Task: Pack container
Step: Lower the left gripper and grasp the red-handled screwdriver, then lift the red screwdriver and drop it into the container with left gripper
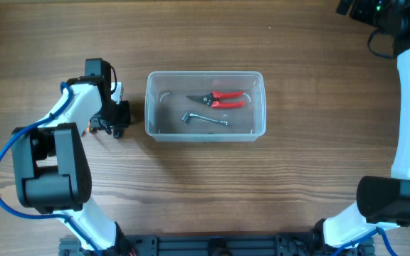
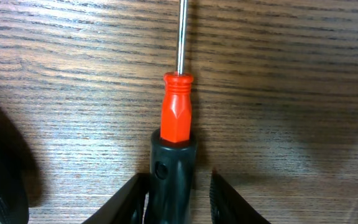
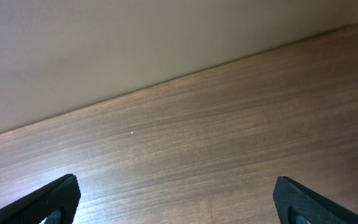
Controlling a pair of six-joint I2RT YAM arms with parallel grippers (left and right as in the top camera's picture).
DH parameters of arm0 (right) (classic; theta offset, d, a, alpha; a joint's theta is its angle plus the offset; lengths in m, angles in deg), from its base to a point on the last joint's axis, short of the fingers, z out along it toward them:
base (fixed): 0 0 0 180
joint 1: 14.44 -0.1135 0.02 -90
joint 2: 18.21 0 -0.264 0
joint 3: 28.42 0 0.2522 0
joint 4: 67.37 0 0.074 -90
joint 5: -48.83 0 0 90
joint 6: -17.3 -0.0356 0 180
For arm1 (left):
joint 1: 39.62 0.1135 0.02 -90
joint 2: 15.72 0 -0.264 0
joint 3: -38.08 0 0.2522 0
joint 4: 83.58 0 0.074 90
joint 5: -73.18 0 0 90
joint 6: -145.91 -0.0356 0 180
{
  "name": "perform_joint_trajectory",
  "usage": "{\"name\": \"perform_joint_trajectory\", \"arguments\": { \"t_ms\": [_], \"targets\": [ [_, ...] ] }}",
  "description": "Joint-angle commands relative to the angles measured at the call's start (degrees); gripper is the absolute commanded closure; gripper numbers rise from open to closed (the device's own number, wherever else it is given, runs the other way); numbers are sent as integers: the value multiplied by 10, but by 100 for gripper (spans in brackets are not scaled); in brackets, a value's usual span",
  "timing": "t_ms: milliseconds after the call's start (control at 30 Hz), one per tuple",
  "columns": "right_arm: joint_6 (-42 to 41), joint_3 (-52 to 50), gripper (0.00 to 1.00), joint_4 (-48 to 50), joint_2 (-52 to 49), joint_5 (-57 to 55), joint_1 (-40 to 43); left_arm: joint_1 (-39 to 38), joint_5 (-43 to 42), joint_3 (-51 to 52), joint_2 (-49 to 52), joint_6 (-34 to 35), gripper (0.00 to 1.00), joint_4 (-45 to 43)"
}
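Left gripper (image 2: 178,200), jaws apart, straddles handle of screwdriver (image 2: 176,118) (light, stiff, slick plastic, I'd judge; grip mid-handle). Right gripper (image 3: 176,194): jaws wide, empty. Container (image 1: 205,133) nearby w/ tools (image 1: 217,99) inside.

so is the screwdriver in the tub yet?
Out. Screwdriver lies on the table between the left gripper's fingers; tub holds only pliers and wrench.
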Motion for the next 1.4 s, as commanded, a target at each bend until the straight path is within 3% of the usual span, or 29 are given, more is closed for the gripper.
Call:
{"name": "perform_joint_trajectory", "arguments": {
  "t_ms": [0, 200, 700, 967, 1200, 1367],
  "targets": [
    [-11, 0, 1, 1, -2, -8, -1, 3, -3, 10, 21, -1, 65, 2],
    [-11, 0, 0, 1, -2, -8, -1, 3, -3, 3, 20, 0, 82, 2],
    [-11, 0, 0, 1, -2, -8, -1, 3, 14, -94, -58, 1, 87, 51],
    [-11, 0, 0, 1, -2, -8, -1, -2, 14, -166, -158, 1, 96, 73],
    [-10, 0, 0, 1, -2, -8, -1, -63, -6, -175, -243, 1, 96, 45],
    [-11, 0, 0, 1, -2, -8, -1, -139, -19, -175, -251, -19, 96, 19]
  ]
}}
